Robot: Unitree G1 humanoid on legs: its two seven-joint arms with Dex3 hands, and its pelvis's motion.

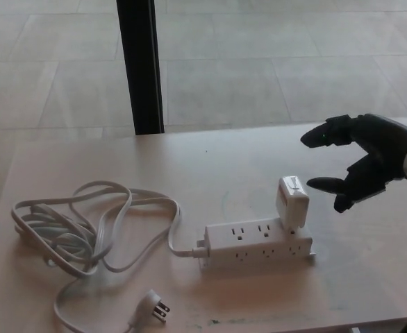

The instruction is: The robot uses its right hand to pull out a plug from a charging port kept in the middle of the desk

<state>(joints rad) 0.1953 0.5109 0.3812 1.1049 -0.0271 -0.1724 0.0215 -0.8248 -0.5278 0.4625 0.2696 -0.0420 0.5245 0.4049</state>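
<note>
- Right hand (362, 161) reaches in from the right edge above the desk (370, 263), fingers spread apart and holding nothing, tips aimed left.
- It hovers just right of the plug (292, 203), not touching it.
- White, blocky plug (a charger cube) stands tilted in the right end of the power strip (258, 243).
- Power strip is white, its long axis running left-right; its cord (92, 229) lies looped at the left, ending in a loose pronged plug (153, 305).

pretty bright, washed-out daylight overall; the worktop (85, 163) looks pale with faint glare; shadows are soft; the whole frame's a bit hazy
</note>
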